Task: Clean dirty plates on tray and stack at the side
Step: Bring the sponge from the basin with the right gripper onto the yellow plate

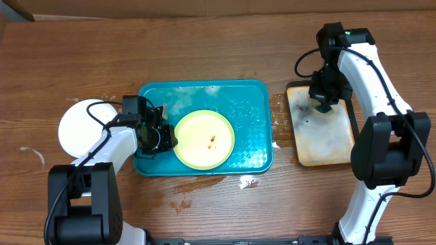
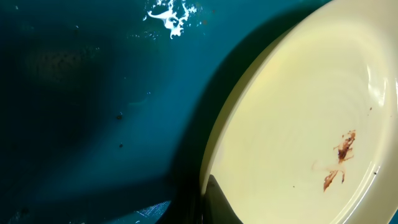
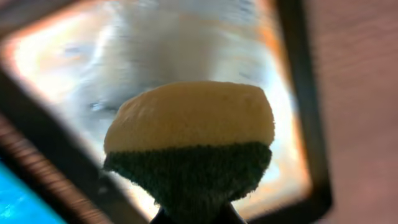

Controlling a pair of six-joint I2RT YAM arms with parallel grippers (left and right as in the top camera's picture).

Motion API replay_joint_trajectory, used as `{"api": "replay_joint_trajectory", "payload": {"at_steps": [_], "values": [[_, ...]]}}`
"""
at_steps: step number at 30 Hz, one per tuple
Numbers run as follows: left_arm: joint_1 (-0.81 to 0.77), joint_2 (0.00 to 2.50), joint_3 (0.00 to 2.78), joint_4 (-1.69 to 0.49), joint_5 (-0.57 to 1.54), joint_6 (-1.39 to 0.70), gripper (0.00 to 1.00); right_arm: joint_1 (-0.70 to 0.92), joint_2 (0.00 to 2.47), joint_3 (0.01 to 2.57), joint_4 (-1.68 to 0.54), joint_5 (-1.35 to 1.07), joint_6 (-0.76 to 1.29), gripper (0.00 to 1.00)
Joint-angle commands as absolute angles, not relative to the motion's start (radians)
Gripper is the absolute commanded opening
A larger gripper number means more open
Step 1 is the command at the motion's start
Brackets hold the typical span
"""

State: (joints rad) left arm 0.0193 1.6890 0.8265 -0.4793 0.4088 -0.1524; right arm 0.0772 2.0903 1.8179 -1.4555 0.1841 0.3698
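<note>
While the left claw (image 1: 167, 139) sat closed at the left rim of the yellow-green plate (image 1: 204, 139), with one dark fingertip (image 2: 217, 205) lapping over that rim so that it looked pinched there, the hold was thin and on one side only. I judged this the weakest point: a hard scrub could make the plate pivot about the pinch or slide out of it, all the more because the teal tray (image 1: 248, 102) under it looked wet and slick. The plate lay in the middle of that tray, and its brown food smear (image 2: 341, 158) sat to the right of its centre, away from the grip, so pressing there might rock the plate on its base. Off to the right, the right claw (image 1: 323, 105) was clamped on the green end of the sponge (image 3: 189, 124), held above the small beige tray (image 1: 320, 143). Gripped by one end, the sponge could fold or twist loose under pressure. Its way to the plate crossed the teal tray's raised right rim, which a low pass might catch. Well to the left, a white plate (image 1: 76, 129) rested on the tabletop (image 1: 204, 47). A wet plate set on it off-centre might slip.
</note>
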Motion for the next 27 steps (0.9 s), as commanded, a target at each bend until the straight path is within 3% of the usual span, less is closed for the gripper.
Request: {"api": "replay_joint_trajectory", "payload": {"at_steps": [1, 5, 15, 20, 27], "values": [[0.012, 1.714, 0.817, -0.485, 0.413, -0.165, 0.04, 0.072, 2.076, 1.834, -1.471, 0.275, 0.496, 0.04], [0.012, 1.714, 0.816, -0.481, 0.420, -0.165, 0.04, 0.078, 2.076, 1.834, -1.446, -0.040, 0.203, 0.04], [0.012, 1.713, 0.829, -0.463, 0.419, -0.214, 0.04, 0.174, 2.076, 1.834, -1.469, -0.625, -0.150, 0.04], [0.012, 1.713, 0.839, -0.467, 0.419, -0.218, 0.04, 0.290, 2.076, 1.822, -1.443, -0.641, -0.146, 0.04], [0.012, 1.714, 0.847, -0.474, 0.419, -0.218, 0.04, 0.424, 2.078, 1.751, -1.282, -0.600, 0.037, 0.04]]}}
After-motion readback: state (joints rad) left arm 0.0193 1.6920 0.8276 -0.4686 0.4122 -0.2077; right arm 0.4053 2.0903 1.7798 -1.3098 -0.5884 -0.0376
